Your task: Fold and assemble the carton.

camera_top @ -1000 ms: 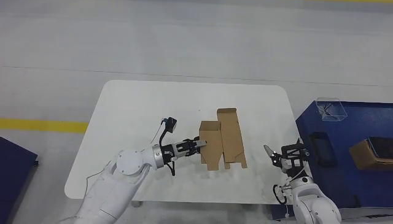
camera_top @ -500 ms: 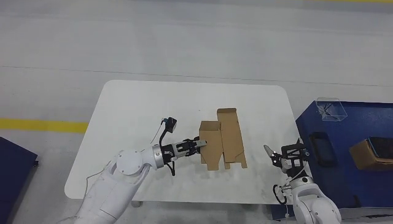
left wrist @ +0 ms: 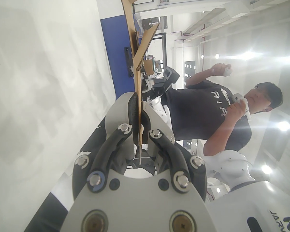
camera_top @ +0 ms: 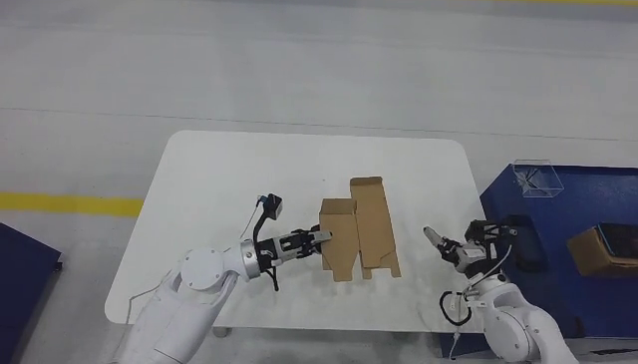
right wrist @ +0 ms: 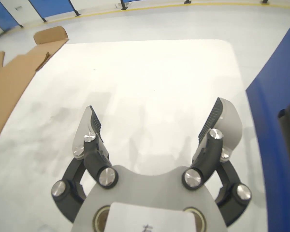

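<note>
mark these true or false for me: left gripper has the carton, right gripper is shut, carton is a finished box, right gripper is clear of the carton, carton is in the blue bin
1. The left gripper is shut on the carton. True: it pinches one edge.
2. The right gripper is shut. False: its jaws stand wide apart with nothing between them.
3. The carton is a finished box. False: it is a flat blank with loose flaps.
4. The right gripper is clear of the carton. True: it is over bare table, off to the carton's side.
5. The carton is in the blue bin. False: it is over the table.
</note>
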